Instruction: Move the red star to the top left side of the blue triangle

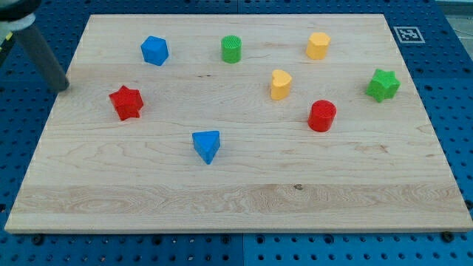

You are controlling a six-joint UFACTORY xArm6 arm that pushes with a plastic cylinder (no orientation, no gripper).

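Camera view. My tip (63,86) rests at the board's (244,199) left edge, up and to the view's left of the red star (126,102), apart from it. There is no claw on this rig: the rod ends plain and holds nothing.

The red star lies in the left part of the board, up and to the left of the blue triangle (207,145), with a clear gap between them. It already lies roughly on the wanted side; judged from this, only a short push toward the triangle remains.

Handling: the star looks small, rigid and light, and should slide easily on the smooth wood. It cannot be gripped, only pushed. Contact on a flat between two points should limit spin; contact on a point will likely turn it.

Orientation: the star lies flat. It has no long axis; one point faces the view's top.
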